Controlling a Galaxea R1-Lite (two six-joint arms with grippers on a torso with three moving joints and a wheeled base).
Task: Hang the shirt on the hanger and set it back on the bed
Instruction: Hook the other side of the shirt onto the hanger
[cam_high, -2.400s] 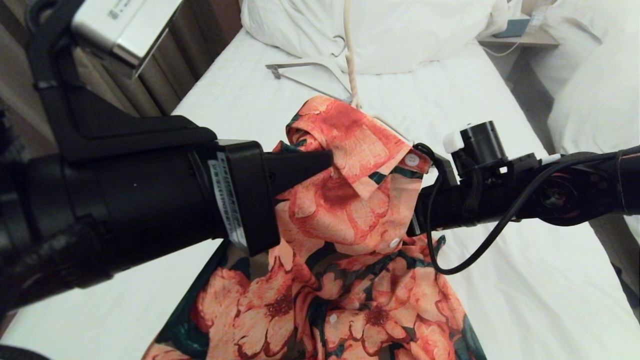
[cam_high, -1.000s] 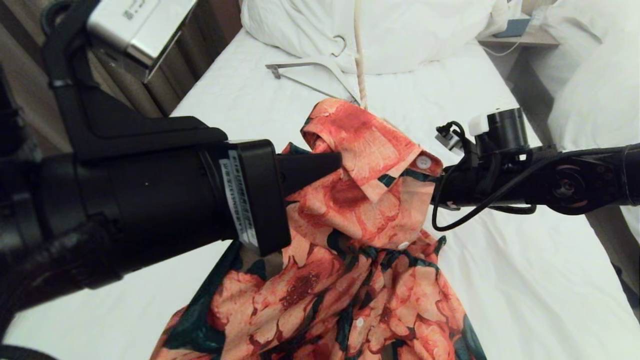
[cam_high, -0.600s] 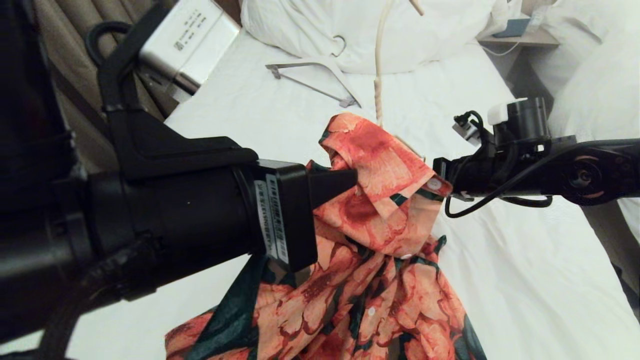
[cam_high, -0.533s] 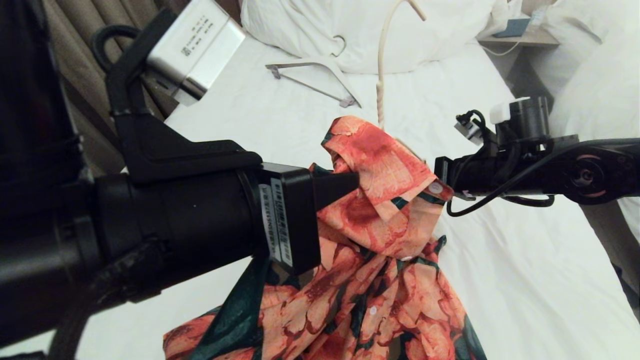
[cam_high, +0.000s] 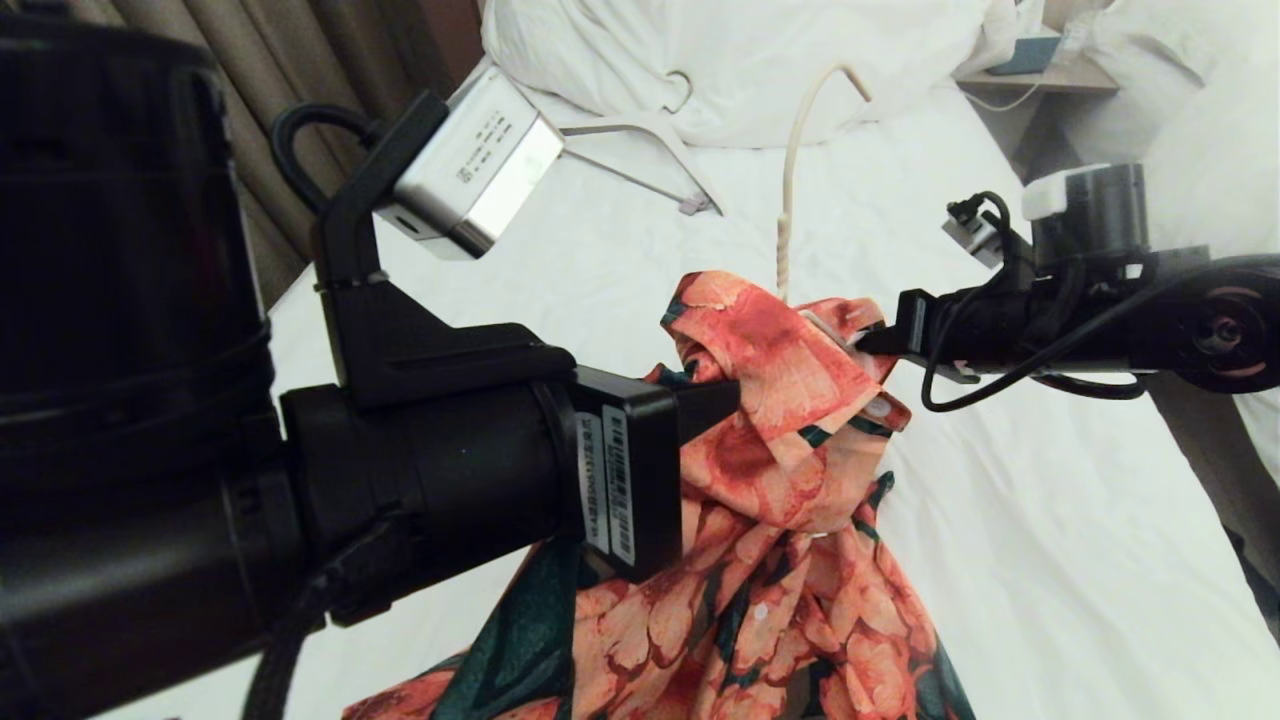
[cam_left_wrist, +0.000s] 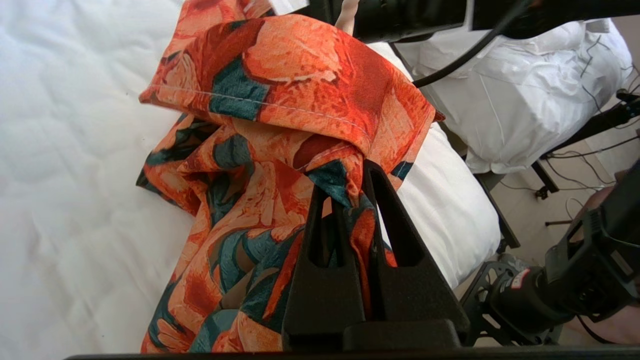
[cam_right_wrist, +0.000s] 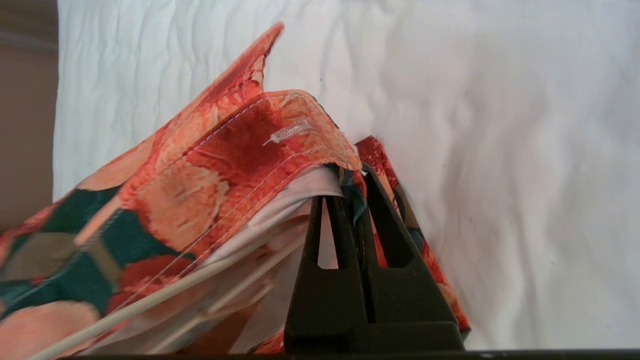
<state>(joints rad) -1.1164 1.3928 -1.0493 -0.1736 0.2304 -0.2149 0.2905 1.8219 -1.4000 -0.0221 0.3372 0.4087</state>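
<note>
The coral-and-green flowered shirt (cam_high: 790, 430) hangs bunched above the white bed (cam_high: 1050, 560), held up by both grippers. My left gripper (cam_high: 733, 397) is shut on a fold of fabric under the collar (cam_left_wrist: 350, 192). From the right, my right gripper (cam_high: 864, 341) is shut on the collar edge (cam_right_wrist: 350, 182). The thin cream hanger (cam_high: 786, 225) rises out of the neck opening, its hook (cam_high: 835, 80) curving over the pillow side. Its wire (cam_right_wrist: 165, 295) runs inside the shirt in the right wrist view. The rest of the hanger is hidden by fabric.
A thicker pale hanger with a grey bar (cam_high: 640, 150) lies on the sheet below the big white pillow (cam_high: 760, 50). A nightstand (cam_high: 1040, 65) and another bed with rumpled white bedding (cam_high: 1200, 170) stand at the right. Curtains (cam_high: 300, 60) hang at the left.
My left gripper has carried the shirt rightward and lower in the head view. The hanger's hook has come down into sight. The left arm has swung closer to the camera.
</note>
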